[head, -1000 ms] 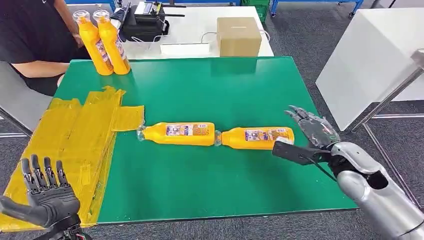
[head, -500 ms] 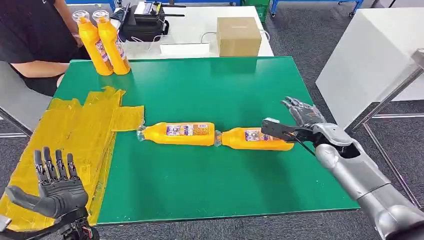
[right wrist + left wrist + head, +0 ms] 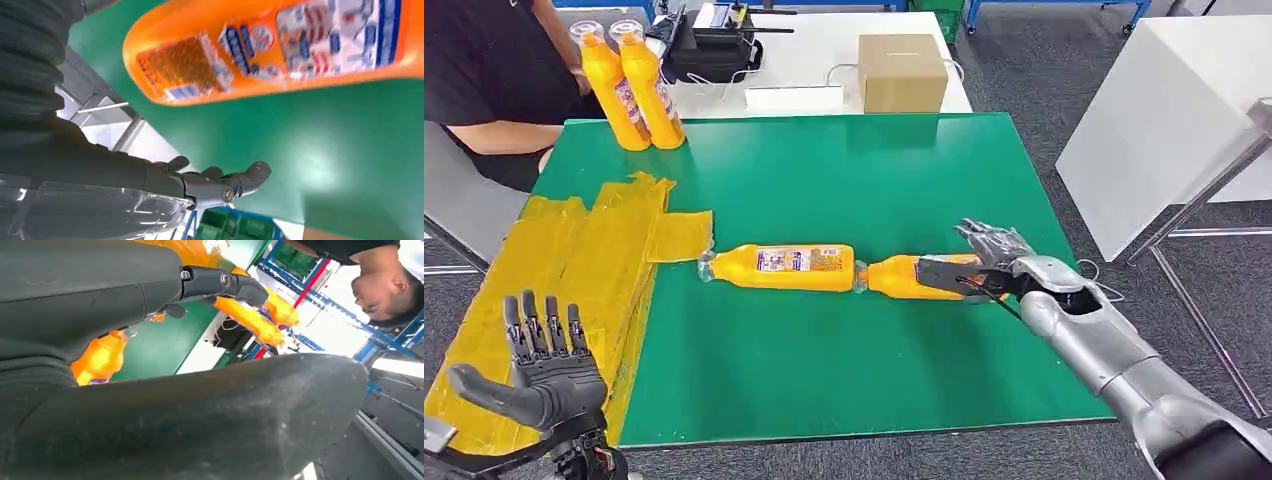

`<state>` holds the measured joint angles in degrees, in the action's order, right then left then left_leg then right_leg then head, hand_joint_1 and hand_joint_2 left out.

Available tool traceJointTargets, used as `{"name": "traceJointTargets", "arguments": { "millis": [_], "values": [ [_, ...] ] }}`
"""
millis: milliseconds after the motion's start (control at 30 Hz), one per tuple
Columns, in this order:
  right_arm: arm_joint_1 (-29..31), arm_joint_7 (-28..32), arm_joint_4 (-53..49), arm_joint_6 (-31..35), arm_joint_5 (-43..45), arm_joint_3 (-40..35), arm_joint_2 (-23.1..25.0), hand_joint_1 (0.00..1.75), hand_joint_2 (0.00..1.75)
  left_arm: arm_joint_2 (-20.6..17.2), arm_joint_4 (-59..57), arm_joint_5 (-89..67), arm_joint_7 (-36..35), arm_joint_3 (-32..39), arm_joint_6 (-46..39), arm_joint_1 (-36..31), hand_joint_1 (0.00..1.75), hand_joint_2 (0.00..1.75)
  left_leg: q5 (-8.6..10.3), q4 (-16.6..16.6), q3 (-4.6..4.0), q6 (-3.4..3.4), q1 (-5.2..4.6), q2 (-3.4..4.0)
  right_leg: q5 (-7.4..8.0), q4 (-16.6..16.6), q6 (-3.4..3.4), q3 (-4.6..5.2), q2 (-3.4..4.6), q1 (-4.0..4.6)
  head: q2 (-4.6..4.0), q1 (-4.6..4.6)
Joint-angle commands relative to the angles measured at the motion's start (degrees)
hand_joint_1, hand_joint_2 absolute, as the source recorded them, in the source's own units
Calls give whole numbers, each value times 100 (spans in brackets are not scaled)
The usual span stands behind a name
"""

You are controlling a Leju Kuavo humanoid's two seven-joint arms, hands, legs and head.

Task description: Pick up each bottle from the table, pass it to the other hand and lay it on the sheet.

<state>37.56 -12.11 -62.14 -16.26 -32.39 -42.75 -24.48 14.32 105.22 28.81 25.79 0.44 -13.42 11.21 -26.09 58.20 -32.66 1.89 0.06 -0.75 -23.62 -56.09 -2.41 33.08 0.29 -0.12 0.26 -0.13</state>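
At table's far left: two upright bottles (image 3: 627, 85) | person (image 3: 484, 70) behind | right hand (image 3: 984, 262) spread over lying bottle (image 3: 914, 277)

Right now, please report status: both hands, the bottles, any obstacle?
Left hand open, raised over yellow sheet. Right hand open, above near bottle, no grip visible. Second lying bottle touches it end to end.

Setting: robotics lab | green test table (image 3: 824, 180) | blue metal racks (image 3: 320, 295) | grey carpet (image 3: 1044, 70) | white workbench (image 3: 824, 50)
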Motion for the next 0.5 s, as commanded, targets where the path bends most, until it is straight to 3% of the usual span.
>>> {"name": "traceJointTargets", "arguments": {
  "millis": [33,333,500],
  "values": [
    [446,-135,1206,-58,-197,-793,276,0,175,-231,-441,80,-7,-98,-47,-231,0,0,-3,-22,39,-20,-3,28,0,12,12,-26,13,-2,0,2],
    [202,-364,2522,485,-1175,-592,750,0,175,-266,-519,62,-90,-288,-136,-346,0,0,-2,-21,37,-14,2,8,-2,19,7,-33,-2,3,0,2],
    [115,-404,2831,310,-1383,-465,826,0,175,-313,-592,79,-137,-371,-112,-408,0,0,-1,-13,23,-9,0,6,-1,10,5,-19,0,1,0,2]
  ]
}}
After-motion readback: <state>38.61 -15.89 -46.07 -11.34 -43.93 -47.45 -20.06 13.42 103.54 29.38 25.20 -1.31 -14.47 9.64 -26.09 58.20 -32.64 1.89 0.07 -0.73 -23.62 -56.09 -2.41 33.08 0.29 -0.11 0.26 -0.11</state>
